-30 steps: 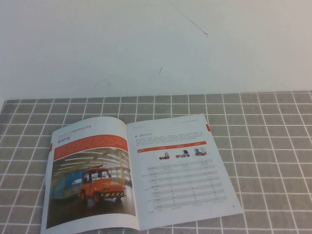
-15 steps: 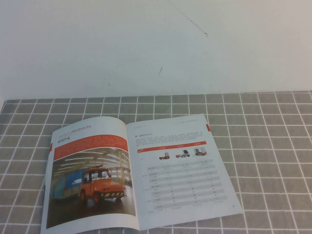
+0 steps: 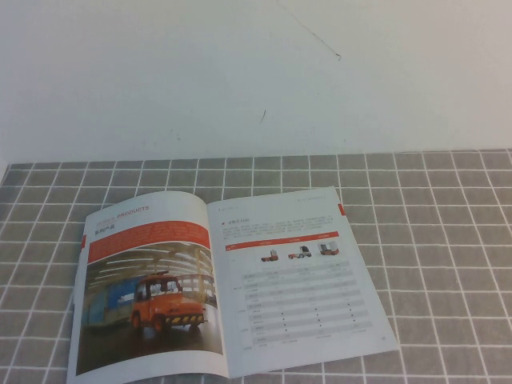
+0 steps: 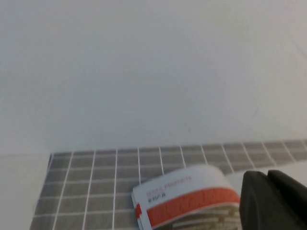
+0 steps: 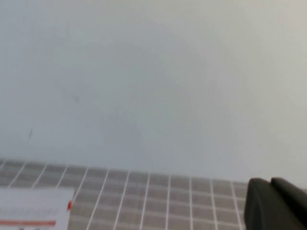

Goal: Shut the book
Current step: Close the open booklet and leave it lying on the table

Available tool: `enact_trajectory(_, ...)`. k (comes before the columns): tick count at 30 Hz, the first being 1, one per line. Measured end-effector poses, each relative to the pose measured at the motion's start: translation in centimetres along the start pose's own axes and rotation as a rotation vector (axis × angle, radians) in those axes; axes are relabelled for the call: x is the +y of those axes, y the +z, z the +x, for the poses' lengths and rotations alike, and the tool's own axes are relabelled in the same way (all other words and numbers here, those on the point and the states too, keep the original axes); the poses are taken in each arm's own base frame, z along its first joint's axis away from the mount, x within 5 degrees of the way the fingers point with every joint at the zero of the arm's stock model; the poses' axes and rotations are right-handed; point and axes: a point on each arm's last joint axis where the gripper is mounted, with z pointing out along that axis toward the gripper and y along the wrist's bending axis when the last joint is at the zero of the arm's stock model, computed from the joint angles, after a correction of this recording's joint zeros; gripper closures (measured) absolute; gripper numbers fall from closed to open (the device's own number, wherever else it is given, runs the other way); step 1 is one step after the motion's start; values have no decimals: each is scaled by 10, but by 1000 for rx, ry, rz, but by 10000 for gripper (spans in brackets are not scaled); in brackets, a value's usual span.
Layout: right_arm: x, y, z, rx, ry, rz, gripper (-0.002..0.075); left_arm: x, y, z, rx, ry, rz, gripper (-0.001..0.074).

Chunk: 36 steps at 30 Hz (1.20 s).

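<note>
Grey-tiled table (image 3: 448, 240) holds the open book (image 3: 224, 280) at its front edge, left of centre, spine front-to-back, just ahead of the left gripper (image 4: 271, 201), farther from the right gripper (image 5: 276, 203); whether either is open cannot be told.

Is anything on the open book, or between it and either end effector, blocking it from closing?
Nothing visible does. The book lies open, pages bare, on the checked cloth. The left end effector and right end effector both sit back from it, outside the high view.
</note>
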Motion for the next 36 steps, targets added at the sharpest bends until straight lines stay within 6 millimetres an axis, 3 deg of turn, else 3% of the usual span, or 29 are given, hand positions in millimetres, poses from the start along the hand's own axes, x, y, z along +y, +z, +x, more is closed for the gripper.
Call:
enact_trajectory(7,10,68,-15,276,-117,-218,729,-10,51,-14,395,119,95,738)
enact_trajectory(13,23,137,-2,517,-149,-423,729,-13,99,-3,606,55,146,738)
enact_trajectory(19,74,201,41,656,-178,-644,729,-11,135,21,764,22,169,738)
enact_trajectory(26,134,246,103,760,-248,-717,729,-4,170,50,882,13,143,738)
enact_trajectory(32,156,274,163,884,-238,-698,729,1,190,80,1032,1,135,738)
enact_trajectory(36,160,281,188,953,-232,-694,729,4,197,91,1069,9,122,738)
